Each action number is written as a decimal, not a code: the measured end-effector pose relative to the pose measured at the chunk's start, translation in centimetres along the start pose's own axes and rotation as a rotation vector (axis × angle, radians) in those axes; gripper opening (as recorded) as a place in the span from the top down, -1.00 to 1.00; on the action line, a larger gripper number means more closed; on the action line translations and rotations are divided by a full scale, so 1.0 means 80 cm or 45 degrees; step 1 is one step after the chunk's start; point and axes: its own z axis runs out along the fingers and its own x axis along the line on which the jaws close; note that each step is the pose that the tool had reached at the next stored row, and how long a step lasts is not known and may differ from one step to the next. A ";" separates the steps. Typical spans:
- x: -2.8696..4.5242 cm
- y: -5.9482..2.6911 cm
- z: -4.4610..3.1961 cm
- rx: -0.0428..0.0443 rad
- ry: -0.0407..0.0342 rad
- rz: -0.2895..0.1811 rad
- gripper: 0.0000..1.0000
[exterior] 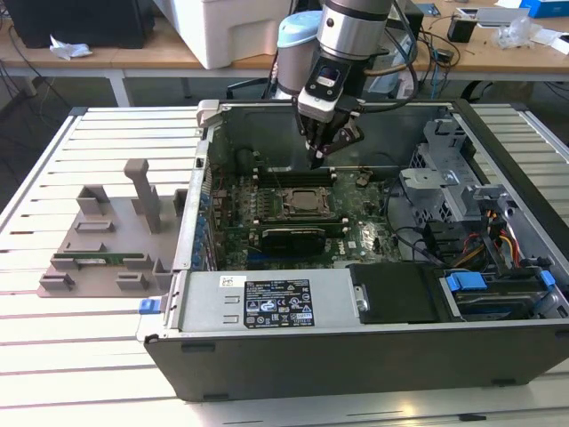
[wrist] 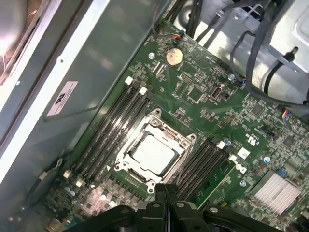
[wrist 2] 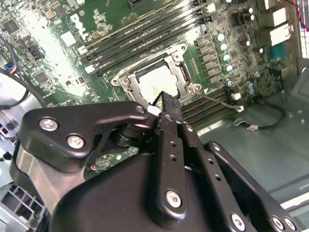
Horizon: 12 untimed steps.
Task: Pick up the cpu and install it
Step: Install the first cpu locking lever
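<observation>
End effector (exterior: 318, 157) hangs inside the open computer case (exterior: 356, 365) in the exterior view, above the cpu (exterior: 307, 201). In the second wrist view its fingers (wrist 2: 169, 108) are pressed together, empty (nothing between them). In the first wrist view the cpu (wrist: 153, 152) lies in its socket frame (wrist: 186, 140)

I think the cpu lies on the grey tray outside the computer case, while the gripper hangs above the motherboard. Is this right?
No. The cpu sits in the socket of the motherboard, inside the case; the first wrist view shows it. The gripper does hang above the motherboard.
</observation>
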 end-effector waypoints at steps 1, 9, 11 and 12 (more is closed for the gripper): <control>0.0000 0.000 0.0000 0.001 -0.0015 -0.011 0.79; -0.0001 0.000 0.0000 0.007 -0.0180 -0.127 0.79; -0.0001 0.000 0.0000 0.009 -0.0221 -0.156 0.79; -0.0001 0.000 0.0000 0.009 -0.0234 -0.165 0.79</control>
